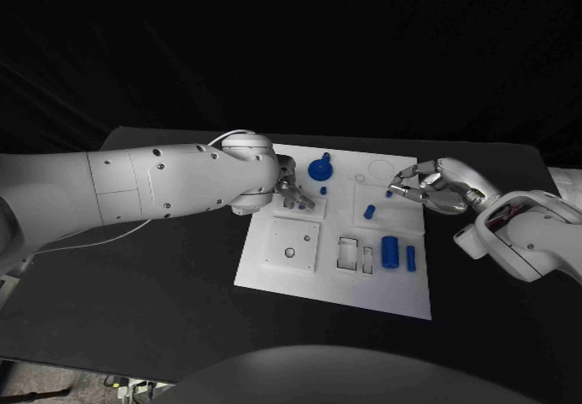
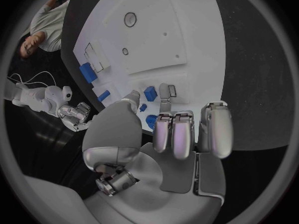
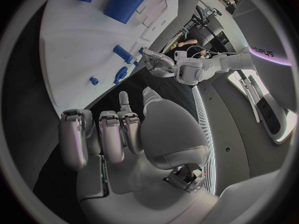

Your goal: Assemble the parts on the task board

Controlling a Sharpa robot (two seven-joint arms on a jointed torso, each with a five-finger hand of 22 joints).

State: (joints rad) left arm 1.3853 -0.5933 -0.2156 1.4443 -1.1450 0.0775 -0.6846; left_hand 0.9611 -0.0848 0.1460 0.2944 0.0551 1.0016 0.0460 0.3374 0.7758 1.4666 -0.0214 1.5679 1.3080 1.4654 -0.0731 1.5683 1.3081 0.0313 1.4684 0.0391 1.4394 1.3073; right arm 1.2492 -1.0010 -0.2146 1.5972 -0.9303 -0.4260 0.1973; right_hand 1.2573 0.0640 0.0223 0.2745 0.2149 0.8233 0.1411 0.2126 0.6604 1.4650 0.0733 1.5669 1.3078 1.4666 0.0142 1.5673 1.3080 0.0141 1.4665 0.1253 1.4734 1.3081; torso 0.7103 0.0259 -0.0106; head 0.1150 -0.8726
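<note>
On the black surface lies the white task board, its long axis running away from the robot. At its near right a large blue cylinder and a slimmer blue pin lie side by side, both pointing lengthwise along the board. Farther on, the left hand hovers over the board's left edge beside a small blue part, fingers closed. The right hand hangs at the far right edge, fingers curled in and empty. A round blue knob sits farthest away.
</note>
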